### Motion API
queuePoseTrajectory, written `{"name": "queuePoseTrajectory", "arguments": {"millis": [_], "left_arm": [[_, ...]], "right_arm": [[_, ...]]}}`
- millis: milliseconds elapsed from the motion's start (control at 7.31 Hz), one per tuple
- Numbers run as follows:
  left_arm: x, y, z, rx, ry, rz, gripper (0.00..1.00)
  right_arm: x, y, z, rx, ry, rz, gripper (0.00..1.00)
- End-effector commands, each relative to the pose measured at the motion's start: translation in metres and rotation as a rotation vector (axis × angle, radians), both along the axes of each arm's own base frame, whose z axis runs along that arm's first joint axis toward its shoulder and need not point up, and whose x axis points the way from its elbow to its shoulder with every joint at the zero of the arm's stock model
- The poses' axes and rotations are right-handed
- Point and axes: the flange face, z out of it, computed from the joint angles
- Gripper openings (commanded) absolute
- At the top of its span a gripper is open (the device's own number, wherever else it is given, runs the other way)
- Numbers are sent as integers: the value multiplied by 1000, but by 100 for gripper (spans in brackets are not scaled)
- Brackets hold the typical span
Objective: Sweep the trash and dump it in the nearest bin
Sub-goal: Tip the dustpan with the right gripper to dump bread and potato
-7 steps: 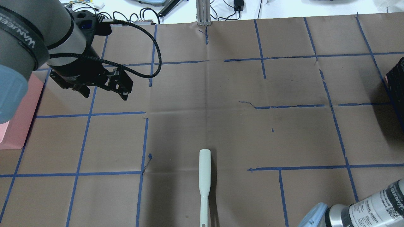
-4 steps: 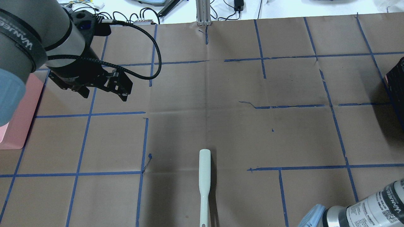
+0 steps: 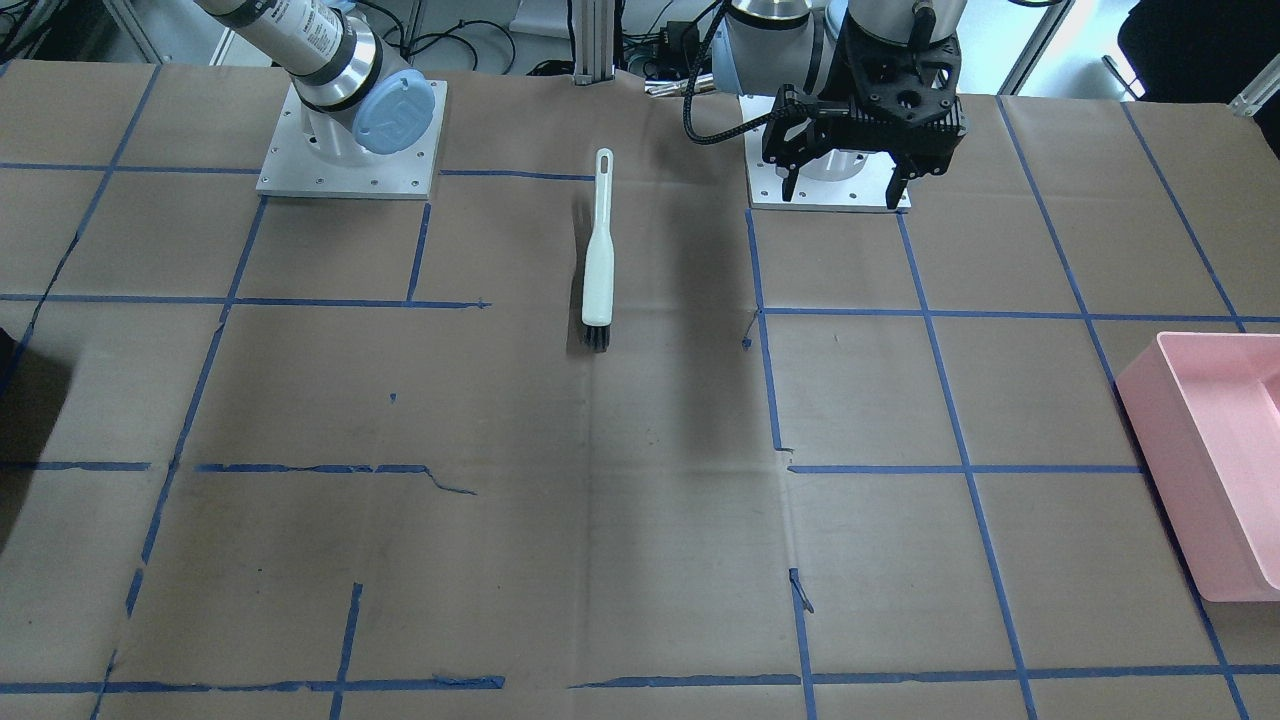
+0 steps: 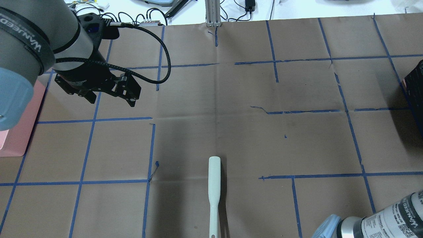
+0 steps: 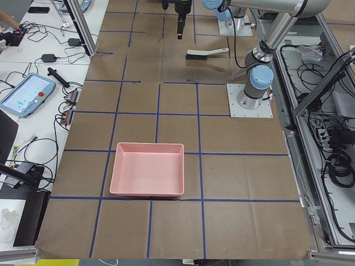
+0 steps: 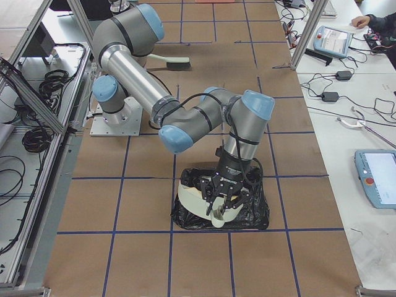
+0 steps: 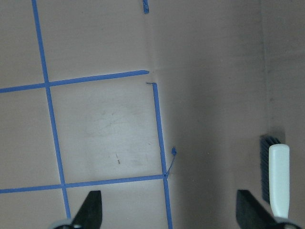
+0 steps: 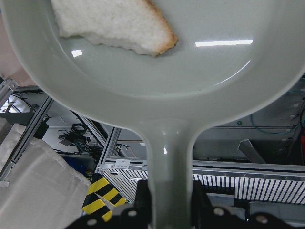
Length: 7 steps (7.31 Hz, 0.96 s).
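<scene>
In the right wrist view my right gripper [image 8: 171, 202] is shut on the handle of a pale dustpan [image 8: 190, 71]. A white bread slice with tan crust [image 8: 114, 21] lies in the pan. The other scraps are hidden. In the exterior right view the pan [image 6: 195, 195] hangs over a black bag bin [image 6: 250, 213]. My left gripper [image 4: 110, 96] is open and empty above the table's left part; its fingers [image 7: 90, 212] frame bare paper. A white-handled brush [image 4: 214, 185] lies on the table, also in the front view [image 3: 598, 250].
A pink bin [image 3: 1215, 450] stands at the table's end on my left, also in the exterior left view [image 5: 147, 169]. The black bin's corner [image 4: 414, 89] shows at the overhead view's right edge. Blue tape lines cross the brown paper.
My left gripper has stayed in place. The right arm's elbow has moved a little lower in the overhead view. The brush has not moved.
</scene>
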Motion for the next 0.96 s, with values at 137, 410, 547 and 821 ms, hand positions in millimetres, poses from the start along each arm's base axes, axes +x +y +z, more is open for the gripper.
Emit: {"name": "queuePoseTrajectory", "arguments": {"millis": [137,410,547,821], "left_arm": [[1,9,-6,3,-3,-7,100],[3,8,-6,1,-3,-2,100],[3,9,-4,-2,-4,-5,100],[4,12,-2,-8,-1,-6,100]], "right_arm": [[1,2,-15,-26,46,-2,2],[15,-2,-25,-45,70,22,2],[23,5,-23,-67,95,25,2],[34,15,-10,-91,129,38,2]]}}
